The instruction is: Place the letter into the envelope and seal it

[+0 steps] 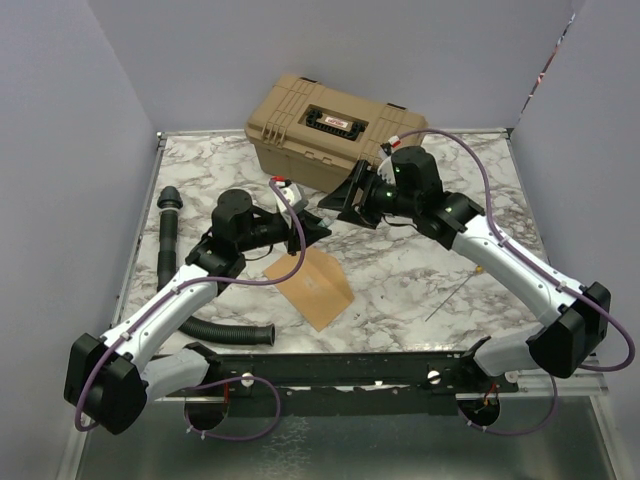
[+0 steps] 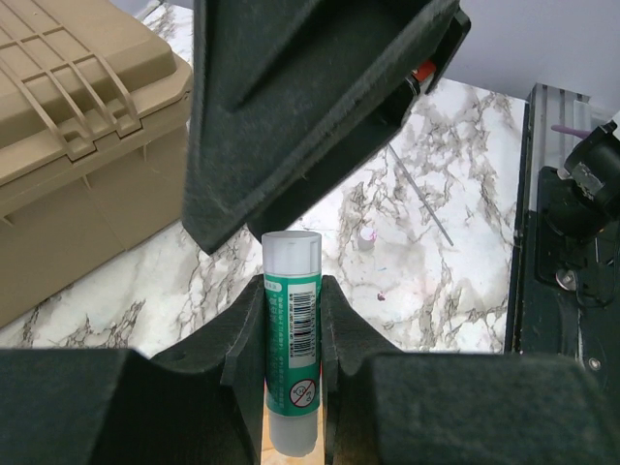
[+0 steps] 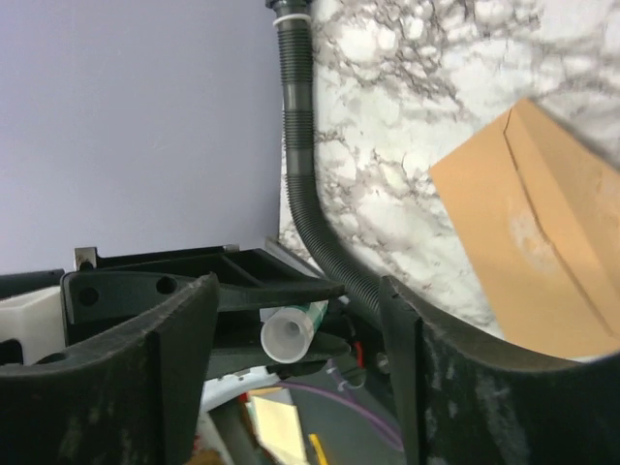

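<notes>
Worktop (image 1: 420, 270): white and grey marble pattern, carrying everything listed. Case (image 1: 320, 130): tan, ribbed lid closed, black handle plate on top, at far middle of worktop; landmark for all entries below. Envelope (image 1: 318, 290): kraft-brown, flat on worktop in front of case, toward arm bases, well apart from case and turned askew to its long side; diagonal seam line plain in right wrist view. Left hand (image 2: 291, 291): in front of case, between case and envelope, fingers clamped on both sides of glue stick. Glue stick (image 2: 293, 349): green label with barcode, whitish translucent cap, capped end projecting beyond left fingertips toward right hand; other end over a patch of brown paper at bottom of left wrist view, contact with it not discernible. Right hand (image 3: 295, 291): just in front of case, nearer to it than left hand, facing left hand, fingers spread wide, gripping nothing; capped end of glue stick seen in the gap between them in right wrist view, clear of both fingers. Hose (image 1: 163, 250): black, corrugated, left of case, running down worktop's left side and curving in toward arm bases. Rod (image 1: 449, 300): thin, dark, lying loose on worktop in front of and to right of case, well apart from envelope, beside right arm.
</notes>
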`<state>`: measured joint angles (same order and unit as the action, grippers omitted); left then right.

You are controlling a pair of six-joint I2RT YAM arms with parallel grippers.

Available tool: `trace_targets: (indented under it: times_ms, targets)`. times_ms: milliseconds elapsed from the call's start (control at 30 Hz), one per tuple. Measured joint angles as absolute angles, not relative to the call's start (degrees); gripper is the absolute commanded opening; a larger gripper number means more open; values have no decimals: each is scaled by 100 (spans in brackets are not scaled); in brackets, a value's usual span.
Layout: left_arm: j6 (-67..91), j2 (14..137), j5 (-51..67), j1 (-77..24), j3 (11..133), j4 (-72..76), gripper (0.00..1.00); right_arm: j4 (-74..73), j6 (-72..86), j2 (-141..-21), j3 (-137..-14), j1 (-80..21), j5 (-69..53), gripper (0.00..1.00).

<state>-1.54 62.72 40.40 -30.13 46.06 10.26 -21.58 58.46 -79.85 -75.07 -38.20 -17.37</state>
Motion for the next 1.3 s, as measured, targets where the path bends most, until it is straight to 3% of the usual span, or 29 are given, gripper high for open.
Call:
trace_targets:
  times_ms: [267,467,567,867,1100,1300]
  targets:
    - [-60,6420,4327,-3013,4661,1015,0,-2108,3651,-7981,-7848,-3800,-3076,74]
    - [128,6420,4923,-3013,4746,1048,0,-2814,2053,-7990,-8058,-3798,-3760,68]
    - [167,6420,5140,-3013,4746,1061,0,-3085,1481,-7981,-8064,-3798,-3879,55]
    - [281,6460,5706,-3011,4746,1114,0,-3286,1087,-7968,-8051,-3798,-4077,2]
    - [270,6460,5564,-2971,4746,1240,0,-3017,1767,-7867,-7920,-3793,-3745,0]
    - [228,6455,4936,-2982,4729,1345,0,-2867,3522,-7819,-7830,-3802,-2598,0]
